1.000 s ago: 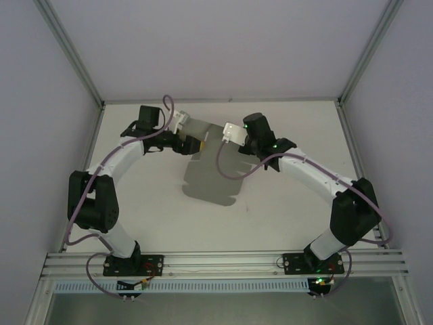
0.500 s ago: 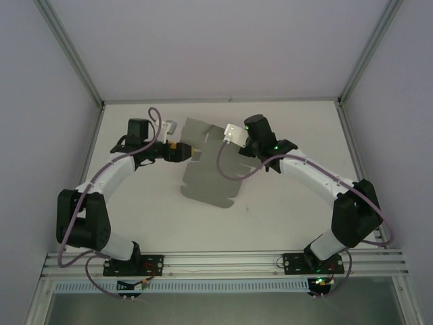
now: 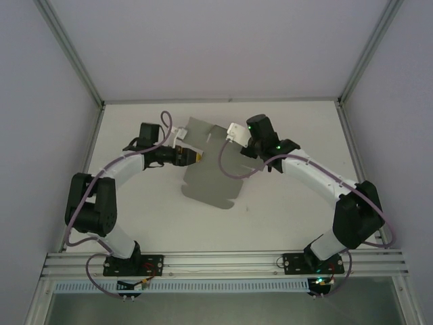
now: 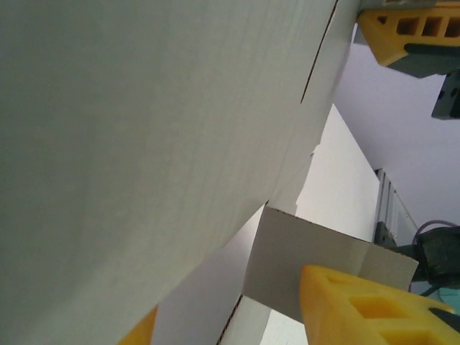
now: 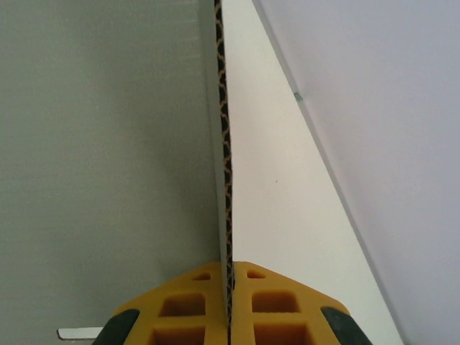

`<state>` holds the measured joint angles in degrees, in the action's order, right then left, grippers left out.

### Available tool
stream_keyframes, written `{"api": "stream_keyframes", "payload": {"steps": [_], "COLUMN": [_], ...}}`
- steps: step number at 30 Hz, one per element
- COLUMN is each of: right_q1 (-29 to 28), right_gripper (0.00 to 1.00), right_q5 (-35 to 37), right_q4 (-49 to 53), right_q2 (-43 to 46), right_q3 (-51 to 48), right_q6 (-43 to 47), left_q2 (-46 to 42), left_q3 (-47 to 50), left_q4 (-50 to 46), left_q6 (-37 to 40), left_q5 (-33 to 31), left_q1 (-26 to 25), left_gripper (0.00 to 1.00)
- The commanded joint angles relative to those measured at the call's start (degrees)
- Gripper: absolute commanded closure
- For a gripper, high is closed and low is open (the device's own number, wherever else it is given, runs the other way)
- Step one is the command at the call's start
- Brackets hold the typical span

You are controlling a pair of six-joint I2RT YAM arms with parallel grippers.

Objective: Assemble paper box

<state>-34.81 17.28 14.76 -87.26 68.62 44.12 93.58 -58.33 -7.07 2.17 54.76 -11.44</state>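
Top external: paper box (image 3: 206, 176) was a grey die-cut sheet, partly folded, held up off the counter (image 3: 291, 203) between the two arms. Left claw (image 3: 197, 157) sat at the sheet's left edge near the far end, yellow fingers pointing in toward the card. Right claw (image 3: 229, 135) was at the sheet's far right corner, mostly hidden under its white camera mount; couldn't tell its state from here.

Left wrist: a big grey panel of the paper box (image 4: 144, 129) ran across the top and left, close to the lens. Left claw (image 4: 230, 330) was spread, with one yellow finger (image 4: 359, 309) at lower right and a sliver of the other at lower left, well apart. A small flap (image 4: 309, 262) stood just beside the lower-right finger; contact unclear. A yellow finger of the right claw (image 4: 402, 32) showed at the top right corner.

Right wrist: right claw (image 5: 228, 309) was pinching the paper box (image 5: 108, 144) edge-on, both fingers pressed against the corrugated edge. Grey card face on the left, white counter (image 5: 287, 215) on the right, lilac wall (image 5: 388, 108) beyond.
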Motion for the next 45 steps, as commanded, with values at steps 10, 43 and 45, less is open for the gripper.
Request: {"api": "stream_keyframes", "payload": {"steps": [10,43,45], "right_q1": [-0.79,-1.46,-2.31], "right_gripper": [1.00,1.00,1.00], "right_q5": [-2.89,-6.63,-7.16], "right_q4": [-6.62,-14.63,-16.50], "right_q2": [1.66,5.53,6.85], "right_q3": [-0.50,-3.42,-5.35], "right_q6": [-6.38,-12.69,-9.57], "left_q2": [3.41,7.85,7.85], "left_q3": [0.47,-4.30,-4.16], "left_q4": [15.27,3.28,4.00], "left_q6": [-8.81,-3.51,-5.38], "left_q5": [9.51,-2.13,-6.00], "left_q1": [-3.21,-10.12,-10.10], "left_gripper": [0.51,1.00,1.00]}}
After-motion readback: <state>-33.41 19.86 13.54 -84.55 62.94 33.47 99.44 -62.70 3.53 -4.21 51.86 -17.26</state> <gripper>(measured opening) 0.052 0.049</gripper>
